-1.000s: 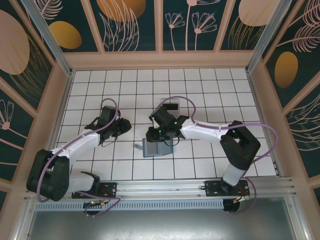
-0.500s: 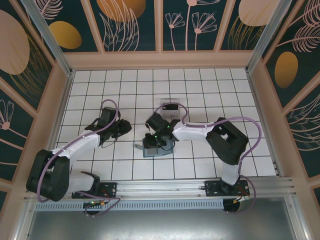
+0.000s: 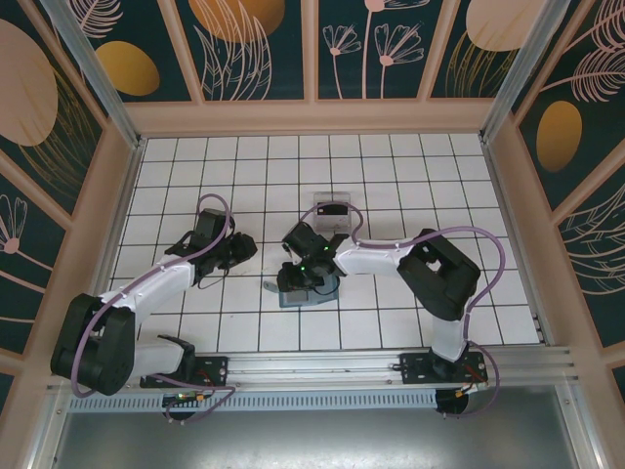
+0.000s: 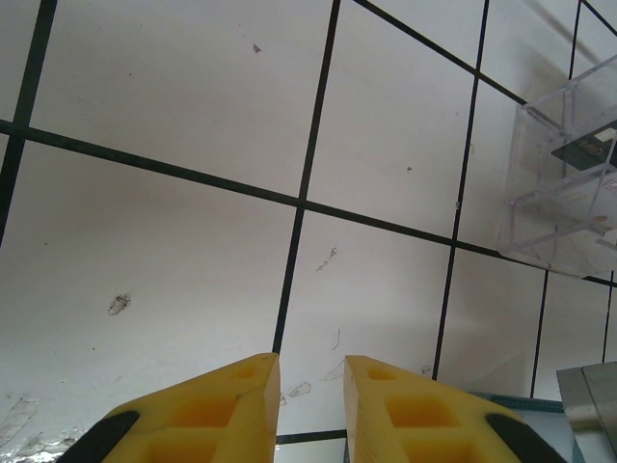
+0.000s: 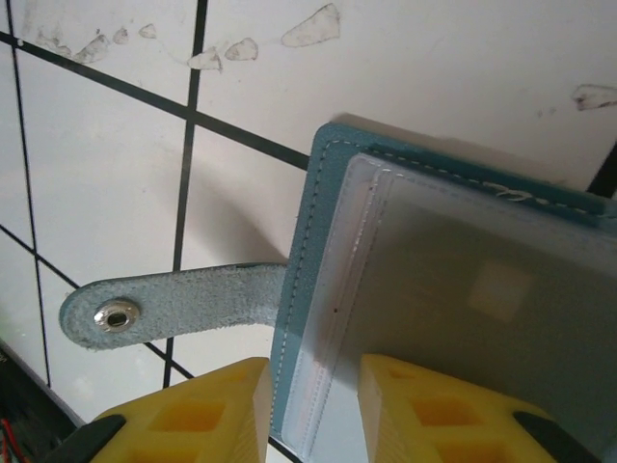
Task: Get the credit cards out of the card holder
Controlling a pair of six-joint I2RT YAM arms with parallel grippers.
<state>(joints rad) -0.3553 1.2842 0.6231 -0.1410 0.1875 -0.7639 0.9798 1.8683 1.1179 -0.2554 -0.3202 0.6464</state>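
Note:
The teal card holder (image 3: 296,293) lies open on the tiles at mid-table. In the right wrist view its stitched teal edge (image 5: 307,289) and strap tab (image 5: 169,307) show, with a clear sleeve over a grey inside panel. My right gripper (image 3: 303,277) (image 5: 313,391) hangs low over it, open by a narrow gap, and the holder's left edge lies between the fingers. A dark credit card (image 3: 332,207) (image 4: 584,150) rests in the clear tray. I cannot make out the pale card. My left gripper (image 3: 240,250) (image 4: 311,386) is slightly open over bare tile, holding nothing.
The clear plastic tray (image 3: 330,213) (image 4: 554,183) stands just behind the right gripper. The holder's teal corner (image 4: 506,399) shows at the bottom right of the left wrist view. Wooden walls ring the tiled floor (image 3: 391,166).
My right gripper has moved down and slightly toward the front from beside the tray to just above the card holder's left edge. The left arm has stayed still.

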